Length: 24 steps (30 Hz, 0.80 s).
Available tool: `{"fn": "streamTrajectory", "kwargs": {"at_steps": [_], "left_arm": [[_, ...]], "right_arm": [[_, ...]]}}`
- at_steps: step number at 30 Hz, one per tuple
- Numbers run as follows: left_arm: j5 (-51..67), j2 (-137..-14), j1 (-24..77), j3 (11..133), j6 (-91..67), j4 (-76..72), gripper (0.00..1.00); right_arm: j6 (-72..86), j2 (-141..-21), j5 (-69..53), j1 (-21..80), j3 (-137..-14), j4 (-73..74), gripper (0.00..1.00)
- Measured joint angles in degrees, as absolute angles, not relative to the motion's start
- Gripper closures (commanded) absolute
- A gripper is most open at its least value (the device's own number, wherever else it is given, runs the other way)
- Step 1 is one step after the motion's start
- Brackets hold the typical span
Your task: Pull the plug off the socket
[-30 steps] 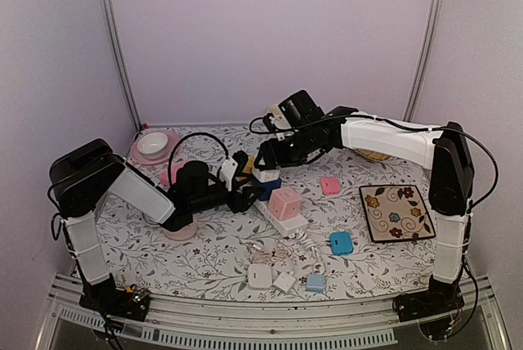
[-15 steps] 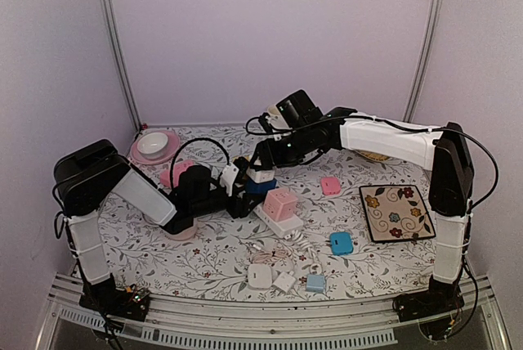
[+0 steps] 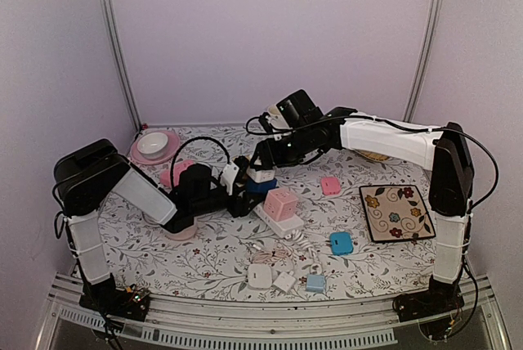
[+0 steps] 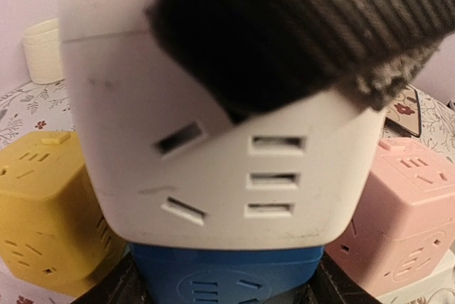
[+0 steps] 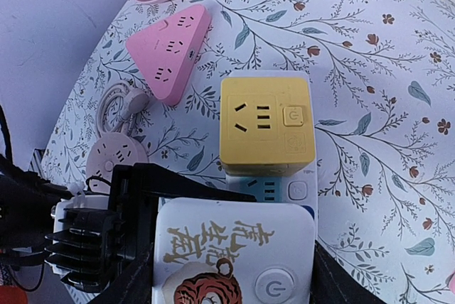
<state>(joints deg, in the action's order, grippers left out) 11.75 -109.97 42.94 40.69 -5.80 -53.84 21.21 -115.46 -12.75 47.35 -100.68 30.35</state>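
Far left, the pink triangular socket [image 5: 170, 52] and the round socket [image 5: 117, 155] lie on the table, no legible text on either; neither is touched.

My left gripper [image 3: 245, 195] reaches in from the left at strip level; its fingers [image 4: 117, 291] sit well apart, one on either side of the blue cube socket [image 4: 227, 286], pressed to its flanks; held.

The yellow cube [image 5: 266, 123] stands on the white power strip [image 5: 302, 176] just beside the blue one; its top carries a button, symbol too small to read.

The white cube plug [image 5: 234, 254] sits directly on top of the blue cube socket, faces in contact; its top bears gold Chinese characters above a tiger drawing and a round button with a power symbol; I cannot read the characters with certainty.

My right gripper [image 3: 261, 168] comes down from the right; its fingers [image 5: 131, 286] clamp the white cube plug on two opposite sides, ribbed pad flat on it.

The pink cube [image 4: 405, 204] stands on the strip just right of the stack; untouched.
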Motion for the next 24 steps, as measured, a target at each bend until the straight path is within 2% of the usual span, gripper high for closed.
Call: {"fn": "streamTrajectory", "kwargs": {"at_steps": [4, 8, 15, 24], "left_arm": [[12.01, -110.28, 42.85, 40.99, -5.69, -53.65, 0.8], [11.94, -110.39, 42.85, 41.01, -5.3, -53.65, 0.91], [11.7, -112.25, 42.85, 41.3, -4.51, -55.31, 0.96], [11.68, -112.97, 42.89, 42.17, -4.21, -56.23, 0.98]], "right_arm": [[21.17, -115.46, -12.53, 47.33, -100.68, 30.39, 0.79], [20.84, -115.46, -12.34, 47.33, -100.68, 30.44, 0.79], [19.16, -115.44, -10.79, 47.2, -100.68, 31.16, 0.8], [19.62, -114.98, -12.95, 45.32, -100.68, 31.73, 0.8]]}}
